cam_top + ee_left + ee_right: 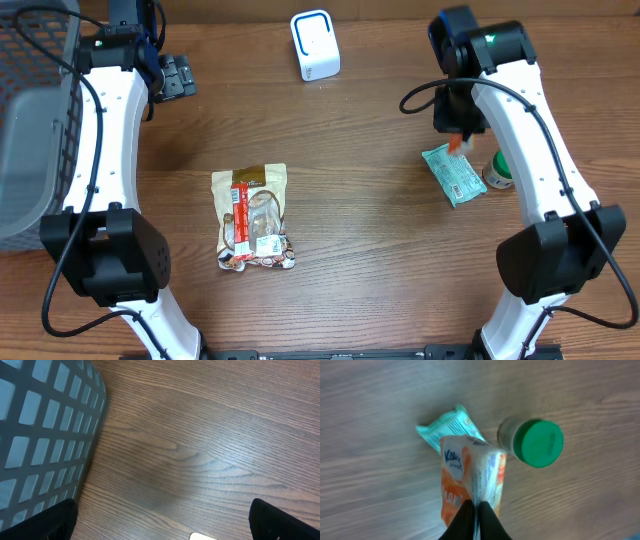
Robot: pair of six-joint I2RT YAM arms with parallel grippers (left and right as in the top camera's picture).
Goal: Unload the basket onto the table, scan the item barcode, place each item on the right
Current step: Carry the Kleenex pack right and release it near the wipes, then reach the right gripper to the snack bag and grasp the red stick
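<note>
- Right gripper [476, 509] is clenched on one end of an orange-and-white pack [472, 472]. Thin pinch, fingers nearly together.
- The pack is well to the right of the scanner [315, 45] and nearer the arm bases. It looks lifted clear of the table [380, 260], though the height is hard to judge.
- Directly under the pack lies a teal packet [455, 173], flat on the wood. A green-capped bottle [498, 172] stands just beside it, farther right of the scanner.
- Left gripper [177, 75] is released, fingers spread wide with nothing between them. It sits left of the scanner, between it and the basket [30, 120], idle over bare wood.
- A snack bag [253, 218] lies flat, left of the scanner and toward the bases, well apart from both grippers.
- Step, as I read it: the pick is done and setting the pack back down comes next. Nothing is scanned yet, with the pack and scanner well apart.
- The next move calls for lowering the pack to the table beside the teal packet, then opening the fingers to release it.
- I cannot tell where the barcode sits, as the print is blurred in the wrist view.
- Risk: with an edge grip on a soft pack, it may swing or slip on the way down.
</note>
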